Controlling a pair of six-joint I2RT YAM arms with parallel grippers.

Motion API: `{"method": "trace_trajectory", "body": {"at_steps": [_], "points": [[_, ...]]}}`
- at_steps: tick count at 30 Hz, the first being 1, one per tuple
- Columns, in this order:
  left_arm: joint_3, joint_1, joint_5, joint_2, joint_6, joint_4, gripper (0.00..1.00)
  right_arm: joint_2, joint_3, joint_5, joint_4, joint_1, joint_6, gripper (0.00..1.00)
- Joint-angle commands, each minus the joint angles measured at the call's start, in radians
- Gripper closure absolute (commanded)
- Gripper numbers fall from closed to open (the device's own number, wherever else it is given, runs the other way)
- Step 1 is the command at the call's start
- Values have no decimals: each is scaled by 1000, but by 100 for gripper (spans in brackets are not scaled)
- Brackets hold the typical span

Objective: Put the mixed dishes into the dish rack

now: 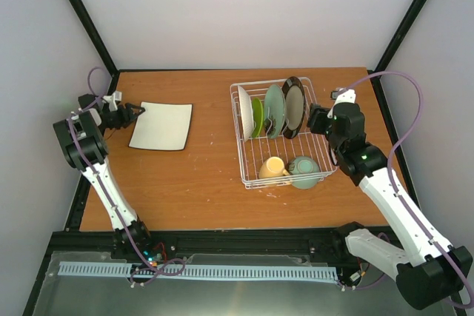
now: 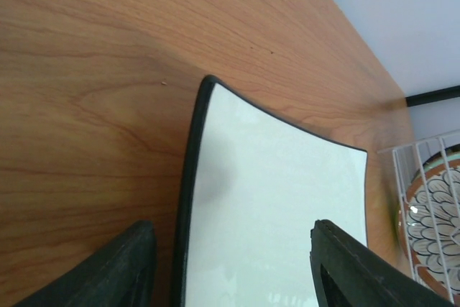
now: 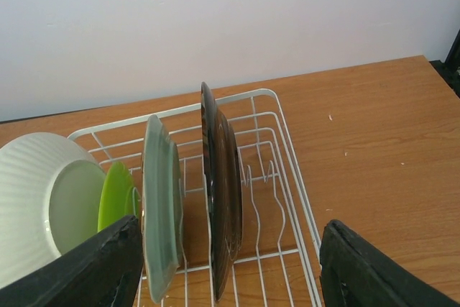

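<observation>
Your left claw (image 2: pixel 237 271) is spread wide and grips nothing; the dark left edge of the white square plate (image 1: pixel 161 125) runs between its fingers, and the plate lies flat on the table (image 1: pixel 207 183), well left of the rack (image 1: pixel 252 159), with bare wood between them. Your right claw (image 3: pixel 230 267) is also wide open and empty, just beside the rack's right rim; the dark plate (image 3: pixel 219 192) stands on edge nearest it, with free wire slots to its right; the mug (image 1: pixel 272 166) and bowl (image 1: pixel 304 170) sit at the rack's near end.

Square plate (image 1: pixel 161 126) on table (image 1: pixel 200 183), left of dish rack (image 1: pixel 255 152) with 4 upright dishes (image 1: pixel 274 112) behind mug (image 1: pixel 272 167), bowl (image 1: pixel 304 170)
</observation>
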Motion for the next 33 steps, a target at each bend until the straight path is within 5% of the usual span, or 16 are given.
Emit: {"method": "trace_trajectory", "body": {"at_steps": [1, 5, 20, 33], "points": [[14, -3, 51, 54, 41, -86, 40, 6, 33, -15, 34, -1, -9, 33], [19, -4, 94, 75, 51, -101, 43, 11, 34, -22, 36, 0, -13, 33], [35, -4, 157, 122, 50, -124, 99, 21, 36, -31, 41, 0, -15, 34], [3, -9, 311, -6, -8, -34, 99, 42, 31, -139, 90, 0, -3, 38]]}}
